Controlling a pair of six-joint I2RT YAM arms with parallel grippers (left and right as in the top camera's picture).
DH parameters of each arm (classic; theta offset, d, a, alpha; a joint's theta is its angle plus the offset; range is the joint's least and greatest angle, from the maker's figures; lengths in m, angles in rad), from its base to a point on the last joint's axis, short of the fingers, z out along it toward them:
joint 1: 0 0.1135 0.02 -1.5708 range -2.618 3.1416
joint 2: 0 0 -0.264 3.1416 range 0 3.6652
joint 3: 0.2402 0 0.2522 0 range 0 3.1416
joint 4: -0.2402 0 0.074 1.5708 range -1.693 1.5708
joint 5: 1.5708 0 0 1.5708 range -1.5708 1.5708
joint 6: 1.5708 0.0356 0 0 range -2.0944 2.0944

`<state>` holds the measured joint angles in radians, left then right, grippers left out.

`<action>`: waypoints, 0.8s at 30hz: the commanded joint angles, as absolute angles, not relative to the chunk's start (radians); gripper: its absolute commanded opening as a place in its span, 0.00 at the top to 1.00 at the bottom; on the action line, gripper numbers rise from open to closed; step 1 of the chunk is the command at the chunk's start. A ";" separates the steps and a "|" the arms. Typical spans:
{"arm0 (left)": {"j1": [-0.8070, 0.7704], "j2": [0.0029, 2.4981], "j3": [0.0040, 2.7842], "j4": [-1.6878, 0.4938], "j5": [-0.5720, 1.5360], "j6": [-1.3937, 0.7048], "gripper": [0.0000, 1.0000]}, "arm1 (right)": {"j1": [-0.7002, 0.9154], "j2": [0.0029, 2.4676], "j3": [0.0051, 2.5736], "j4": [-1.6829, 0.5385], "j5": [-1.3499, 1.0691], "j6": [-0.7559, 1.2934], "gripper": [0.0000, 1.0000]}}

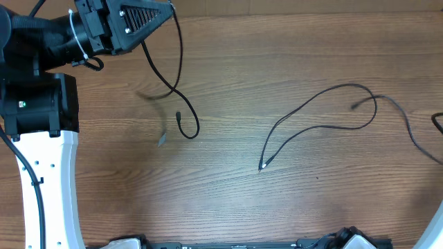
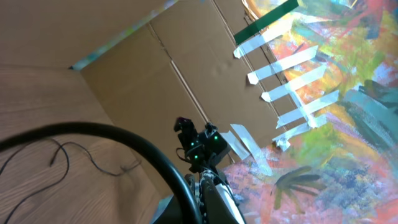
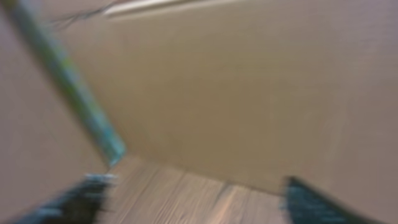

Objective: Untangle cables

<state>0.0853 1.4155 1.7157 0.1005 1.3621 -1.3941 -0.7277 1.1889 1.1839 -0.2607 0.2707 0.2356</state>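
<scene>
In the overhead view my left gripper (image 1: 168,8) is raised at the far left of the table and shut on a black cable (image 1: 181,83). The cable hangs down to the wood and curls into a hook at its free end. In the left wrist view it (image 2: 124,134) runs thick and close across the lens. A second thin black cable (image 1: 325,126) lies in a loose loop on the right, also in the left wrist view (image 2: 74,152). My right gripper (image 3: 199,205) shows in its blurred wrist view, fingers wide apart with nothing between them.
A thin grey cable (image 1: 408,131) trails from the loop toward the right edge. A cardboard wall (image 2: 186,68) stands behind the table, with taped strips and a painted sheet (image 2: 336,93) beyond it. A black and white arm part (image 2: 202,152) rises near that wall.
</scene>
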 commanded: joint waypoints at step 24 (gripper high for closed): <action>0.085 1.393 1.737 0.104 1.550 -1.296 0.86 | -0.314 1.367 1.198 -0.765 -0.226 0.424 0.00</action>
